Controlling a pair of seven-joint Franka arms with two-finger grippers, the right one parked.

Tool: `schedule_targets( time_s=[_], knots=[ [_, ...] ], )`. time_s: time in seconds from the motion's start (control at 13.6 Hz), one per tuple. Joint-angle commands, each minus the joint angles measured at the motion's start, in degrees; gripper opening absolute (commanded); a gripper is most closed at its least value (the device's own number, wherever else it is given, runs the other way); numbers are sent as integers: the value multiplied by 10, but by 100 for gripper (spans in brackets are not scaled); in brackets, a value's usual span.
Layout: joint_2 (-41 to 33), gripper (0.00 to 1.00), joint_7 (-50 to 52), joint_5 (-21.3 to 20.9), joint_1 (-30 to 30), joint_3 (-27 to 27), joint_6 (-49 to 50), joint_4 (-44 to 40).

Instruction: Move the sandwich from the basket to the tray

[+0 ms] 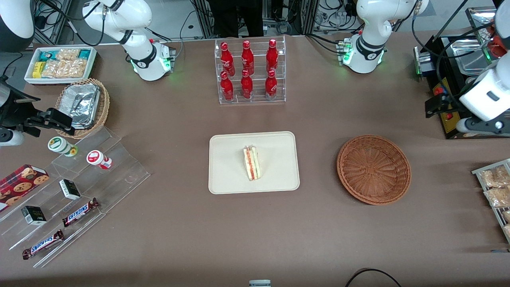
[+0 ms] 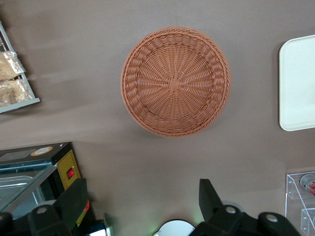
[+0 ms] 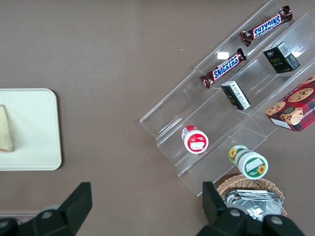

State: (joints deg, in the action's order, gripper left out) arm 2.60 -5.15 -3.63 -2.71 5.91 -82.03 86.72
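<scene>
The sandwich (image 1: 252, 163) lies on the cream tray (image 1: 227, 179) at the middle of the table, its red and pale filling edge facing up. One bread corner of the sandwich (image 3: 5, 132) also shows on the tray (image 3: 34, 147) in the right wrist view. The reddish-brown wicker basket (image 1: 373, 169) sits beside the tray toward the working arm's end, with nothing in it. In the left wrist view the basket (image 2: 175, 81) is bare inside and a strip of the tray (image 2: 298, 83) shows. My gripper (image 1: 434, 107) hangs high, farther from the front camera than the basket. The gripper (image 2: 142, 201) is open and holds nothing.
A black machine with a red button (image 1: 448, 115) stands under the gripper at the working arm's end. A wire rack of snack bags (image 1: 496, 187) lies nearer the front camera. A clear rack of red bottles (image 1: 250, 71) stands farther back than the tray. Clear snack steps (image 1: 75, 191) fill the parked arm's end.
</scene>
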Motion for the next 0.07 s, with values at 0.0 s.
schedule_targets(
  time_s=[0.0],
  knots=[
    [-31,100,-14,-5,-8,6,12,18]
  ],
)
